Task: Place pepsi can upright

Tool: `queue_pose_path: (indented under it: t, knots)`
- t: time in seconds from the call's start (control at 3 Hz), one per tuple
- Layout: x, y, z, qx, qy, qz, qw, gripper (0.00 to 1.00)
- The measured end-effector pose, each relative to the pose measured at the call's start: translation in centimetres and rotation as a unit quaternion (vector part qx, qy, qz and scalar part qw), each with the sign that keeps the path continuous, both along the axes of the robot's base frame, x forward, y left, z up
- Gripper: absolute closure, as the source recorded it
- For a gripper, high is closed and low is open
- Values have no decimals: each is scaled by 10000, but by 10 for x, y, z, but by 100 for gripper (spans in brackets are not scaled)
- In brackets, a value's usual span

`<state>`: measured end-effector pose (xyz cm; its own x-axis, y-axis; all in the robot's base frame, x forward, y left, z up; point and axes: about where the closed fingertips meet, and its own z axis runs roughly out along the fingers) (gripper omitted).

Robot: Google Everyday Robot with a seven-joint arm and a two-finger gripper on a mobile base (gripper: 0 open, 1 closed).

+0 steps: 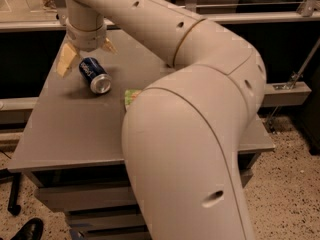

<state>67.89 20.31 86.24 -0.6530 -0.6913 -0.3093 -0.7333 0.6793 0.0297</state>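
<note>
The pepsi can (94,75), dark blue with white lettering and a silver end, lies on its side on the grey table (65,129), at the far left, its silver end facing the front. My gripper (86,54) hangs just above and behind the can, with one cream finger (66,61) to the can's left and the other finger (108,45) to its right. The fingers are spread apart and hold nothing. My large beige arm fills the middle and right of the view.
A green snack bag (131,97) lies on the table right of the can, mostly hidden behind my arm. The table's left edge is close to the can. A speckled floor (285,189) lies to the right. A dark shoe (27,230) shows at bottom left.
</note>
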Motion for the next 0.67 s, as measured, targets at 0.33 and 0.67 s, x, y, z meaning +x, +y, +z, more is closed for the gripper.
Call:
queue_pose_path:
  t: [0.33, 0.67]
  knots:
    - [-2, -2, -10, -310, -55, -66, 9995, 0]
    - [-2, -6, -16, -548, -115, -141, 9983, 0]
